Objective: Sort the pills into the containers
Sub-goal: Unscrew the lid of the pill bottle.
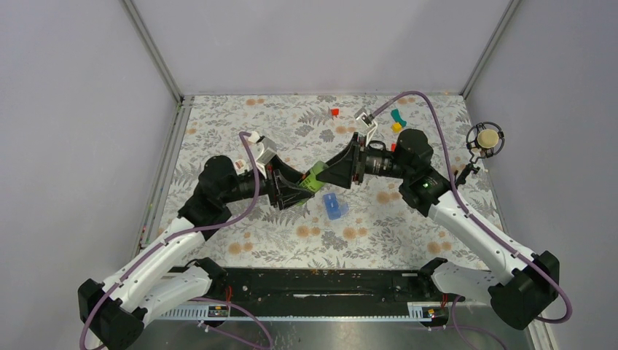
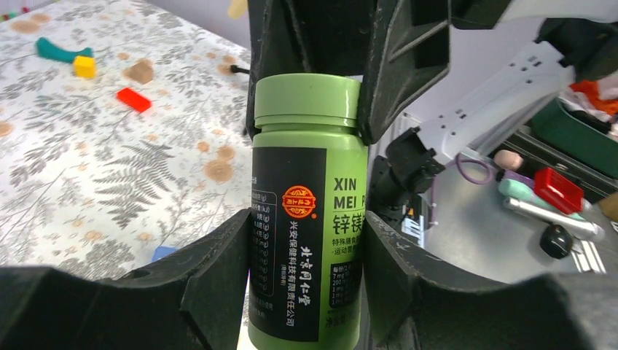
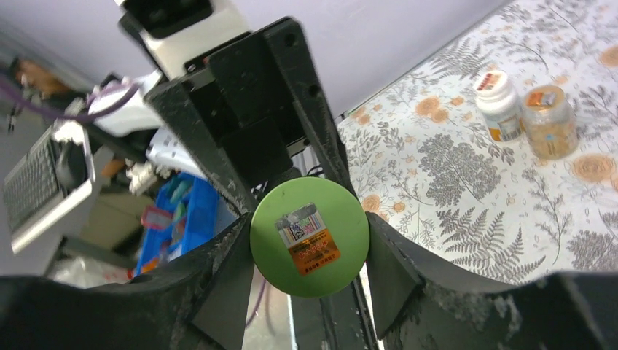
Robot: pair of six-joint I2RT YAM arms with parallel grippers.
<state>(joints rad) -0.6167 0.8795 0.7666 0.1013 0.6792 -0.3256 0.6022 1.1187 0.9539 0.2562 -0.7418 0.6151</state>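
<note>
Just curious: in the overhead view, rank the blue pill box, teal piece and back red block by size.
Largest to smallest: blue pill box, teal piece, red block. Teal and red are close, but teal looks longer.

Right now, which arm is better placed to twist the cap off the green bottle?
Right. The right gripper is closed around the cap, while the left gripper clamps the body of the green bottle, so it can likely steady it.

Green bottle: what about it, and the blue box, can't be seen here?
- Green bottle contents: every view; opaque walls, cap on.
- Its label: left wrist view; the left claw covers both sides, small print blurred.
- Blue pill box compartments: top view, too small; left wrist view, only a corner shows past the claw.
</note>
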